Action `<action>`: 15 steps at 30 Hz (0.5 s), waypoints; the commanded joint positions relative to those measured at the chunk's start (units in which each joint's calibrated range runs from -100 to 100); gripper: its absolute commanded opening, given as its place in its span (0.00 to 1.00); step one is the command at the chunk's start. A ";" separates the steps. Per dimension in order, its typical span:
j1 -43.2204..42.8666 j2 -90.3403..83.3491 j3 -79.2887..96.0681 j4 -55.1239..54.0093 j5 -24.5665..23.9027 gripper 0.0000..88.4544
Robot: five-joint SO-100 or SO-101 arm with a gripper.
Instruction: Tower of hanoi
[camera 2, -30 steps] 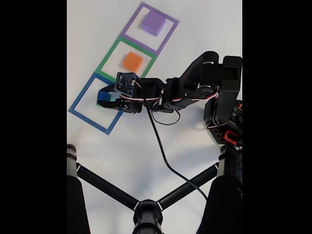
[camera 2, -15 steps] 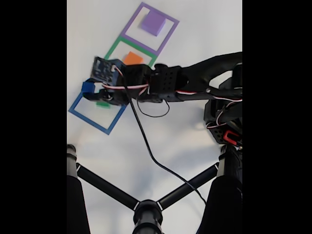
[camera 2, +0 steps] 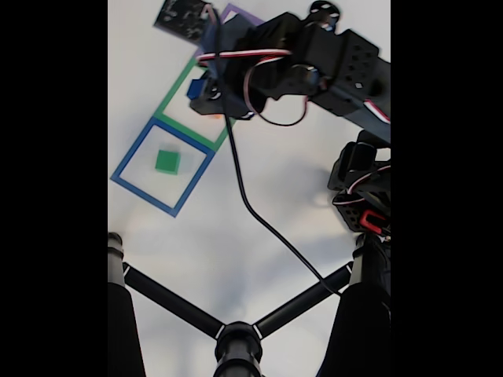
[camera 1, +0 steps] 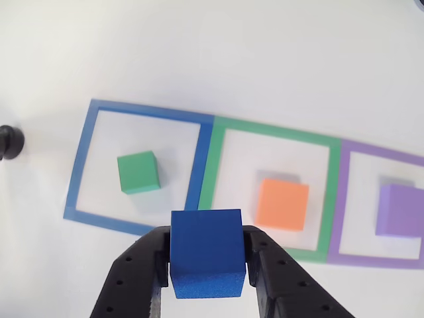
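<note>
The blue cube (camera 1: 206, 254) sits pinched between the two black fingers of the gripper (camera 1: 207, 265), one finger pressed against each side face, held in the air above the white table (camera 1: 199, 53). In the other view it hangs over the green square outline (camera 1: 275, 131). Ahead of the gripper and to its left in the wrist view, the green cube (camera 1: 138, 172) rests inside the blue outline. Ahead and to its right, the orange cube (camera 1: 283, 204) lies inside the green outline, and further right the purple cube (camera 1: 399, 209) lies in the purple square outline (camera 1: 377, 154). In the fixed view the gripper (camera 2: 206, 93) carries the blue cube (camera 2: 196, 88) over the green outline (camera 2: 174, 96), with the green cube (camera 2: 167, 162) below and left of it.
</note>
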 commanded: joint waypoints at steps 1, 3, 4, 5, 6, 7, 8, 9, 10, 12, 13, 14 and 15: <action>2.17 -5.91 -8.97 9.73 0.00 0.04; 3.77 -6.95 -11.78 13.29 0.00 0.04; 4.76 -7.35 -12.97 14.83 0.00 0.04; 5.75 -7.67 -13.69 15.96 0.00 0.04; 6.97 -7.99 -14.24 16.85 0.00 0.04; 8.19 -8.39 -14.24 17.26 0.00 0.04; 9.56 -8.79 -14.24 17.58 0.00 0.04; 10.86 -9.03 -14.24 17.99 0.00 0.04; 12.23 -9.27 -14.15 18.39 0.00 0.04; 15.43 -9.75 -13.33 18.64 0.00 0.04; 17.26 -10.07 -12.42 18.47 0.00 0.04; 18.94 -10.47 -11.15 17.99 0.00 0.04; 20.70 -11.03 -9.51 17.10 0.00 0.04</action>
